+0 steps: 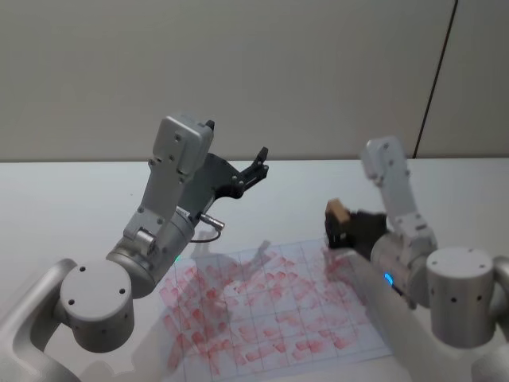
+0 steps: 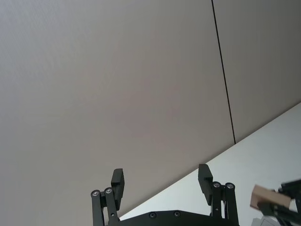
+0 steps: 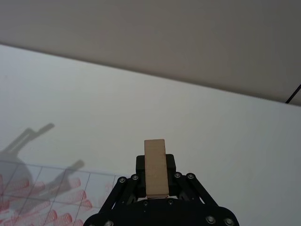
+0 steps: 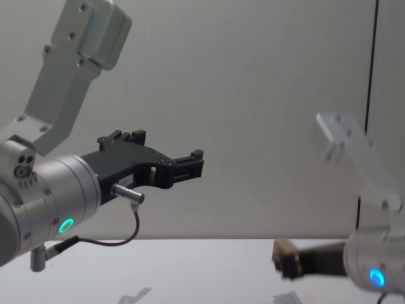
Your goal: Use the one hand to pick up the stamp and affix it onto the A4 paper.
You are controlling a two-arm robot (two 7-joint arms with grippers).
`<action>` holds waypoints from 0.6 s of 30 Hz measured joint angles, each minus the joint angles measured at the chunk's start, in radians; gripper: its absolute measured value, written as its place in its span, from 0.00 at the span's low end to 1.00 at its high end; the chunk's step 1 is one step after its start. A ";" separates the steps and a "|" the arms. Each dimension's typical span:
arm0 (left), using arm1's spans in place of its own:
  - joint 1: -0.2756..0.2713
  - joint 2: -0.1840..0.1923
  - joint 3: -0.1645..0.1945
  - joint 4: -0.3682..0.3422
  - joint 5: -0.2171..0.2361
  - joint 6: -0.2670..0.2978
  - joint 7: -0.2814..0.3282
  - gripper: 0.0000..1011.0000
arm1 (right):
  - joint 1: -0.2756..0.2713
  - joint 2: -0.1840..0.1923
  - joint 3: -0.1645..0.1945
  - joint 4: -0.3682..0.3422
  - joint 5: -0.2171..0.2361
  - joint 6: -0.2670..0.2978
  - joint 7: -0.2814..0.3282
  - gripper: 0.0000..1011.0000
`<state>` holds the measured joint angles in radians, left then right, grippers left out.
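The black two-finger right gripper (image 1: 344,228), on the silver arm with the blue-lit ring, is clamping the small tan-brown wooden-looking stamp block (image 1: 337,212) between its jaws. It is holding the stamp in the air over the far right corner of the white gridded A4 paper (image 1: 274,312), which is lying flat on the white desk (image 1: 64,199) and carrying many red prints. In the right wrist view the block is standing out past the fingers, which are pinching it on two opposite flat sides while one end is poking free. It is probably behaving as a light, stiff piece that will not give or crush under the jaws. Its smooth faces, though, are likely making it prone to sliding or twisting if it is pressed down at an angle. Taking it by the broad opposite sides, about where the jaws are sitting now, looks like the sound hold, since that is leaving the end faces uncovered. Which face is bearing the ink cannot be told. The thin paper is likely shifting easily, so a square, straight push seems wise. The black left gripper (image 2: 160,177), on the silver arm with the green-lit ring, is hanging raised above the desk on the robot's left with its fingers apart and nothing between them.
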<state>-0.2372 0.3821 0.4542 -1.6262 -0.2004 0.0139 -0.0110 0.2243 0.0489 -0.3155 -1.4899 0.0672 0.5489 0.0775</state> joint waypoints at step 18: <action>0.000 0.000 0.000 0.000 0.000 0.000 0.000 0.99 | -0.019 0.039 0.062 -0.117 0.050 0.001 -0.058 0.22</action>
<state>-0.2372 0.3821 0.4542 -1.6262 -0.2004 0.0139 -0.0110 0.2051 0.0882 -0.2537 -1.6074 0.1173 0.5498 0.0195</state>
